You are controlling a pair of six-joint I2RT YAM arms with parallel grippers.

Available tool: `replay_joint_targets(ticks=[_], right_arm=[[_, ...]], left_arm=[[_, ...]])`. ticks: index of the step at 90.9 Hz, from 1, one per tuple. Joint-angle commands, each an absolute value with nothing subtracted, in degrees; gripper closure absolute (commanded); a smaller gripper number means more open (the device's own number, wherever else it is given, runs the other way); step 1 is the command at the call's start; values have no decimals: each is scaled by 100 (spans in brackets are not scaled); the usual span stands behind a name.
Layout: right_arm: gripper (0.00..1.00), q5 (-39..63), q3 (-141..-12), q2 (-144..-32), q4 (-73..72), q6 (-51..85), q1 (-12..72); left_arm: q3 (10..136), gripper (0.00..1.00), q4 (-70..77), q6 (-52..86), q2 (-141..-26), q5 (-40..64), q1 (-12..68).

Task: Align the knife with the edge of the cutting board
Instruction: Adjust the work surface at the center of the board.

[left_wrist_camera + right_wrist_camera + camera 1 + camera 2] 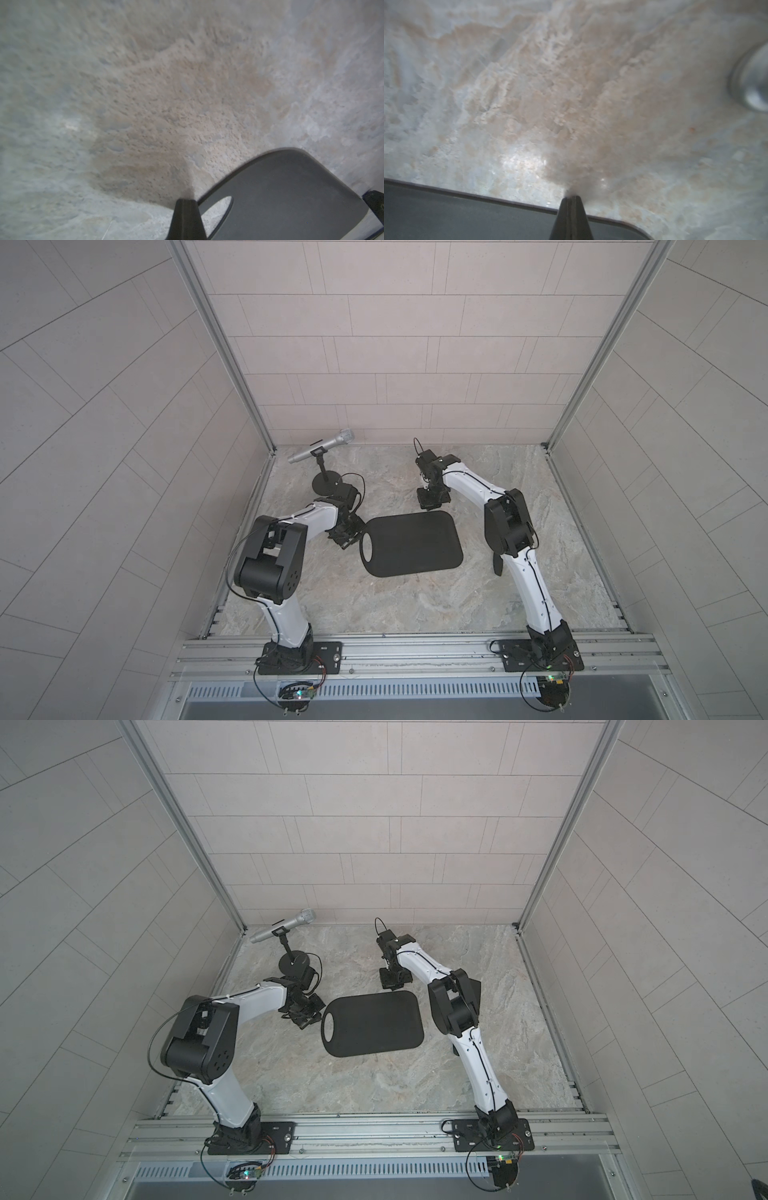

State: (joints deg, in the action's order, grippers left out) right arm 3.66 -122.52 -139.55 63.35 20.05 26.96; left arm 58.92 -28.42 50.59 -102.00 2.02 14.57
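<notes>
The matte-black cutting board point(411, 545) point(374, 1025) lies flat mid-table, its oval hole end towards the left arm. The black knife lies on the table to the right of the board, mostly hidden under the right arm. Its slim handle end point(497, 568) pokes out, and part of its broad blade point(477, 992) shows beside the elbow. My left gripper point(345, 542) point(185, 200) is shut and empty, just off the board's hole end point(291, 197). My right gripper point(432, 505) point(572, 197) is shut and empty, at the board's far edge point(467, 218) near a rounded corner.
A silver microphone point(322, 445) sits on a stand with a round black base point(326, 483) at the back left, close behind the left wrist. Enclosure walls with metal rails bound the marble table point(415, 605). A blurred round grey object point(756, 79) shows in the right wrist view.
</notes>
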Motion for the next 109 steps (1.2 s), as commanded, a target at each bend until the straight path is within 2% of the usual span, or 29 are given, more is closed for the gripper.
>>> replay_joint_targets(ticks=[1,73,92,109], right_arm=[[100,99,-11950,-13934,6394,2061,2566],[100,119,-10205,-13102,5675,2247,1952],[100,342,-9473,-12497,5420,2263,1649],[100,684,-8472,-11706,5144,2220,1314]], left_arm=[[5829,100,-3144,5022,-10634,208,1581],[6920,100,-3552,4649,-11232,-38,1738],[7207,100,-3905,4283,-10918,-407,1693],[6773,100,-3865,3948,-10205,-546,1462]])
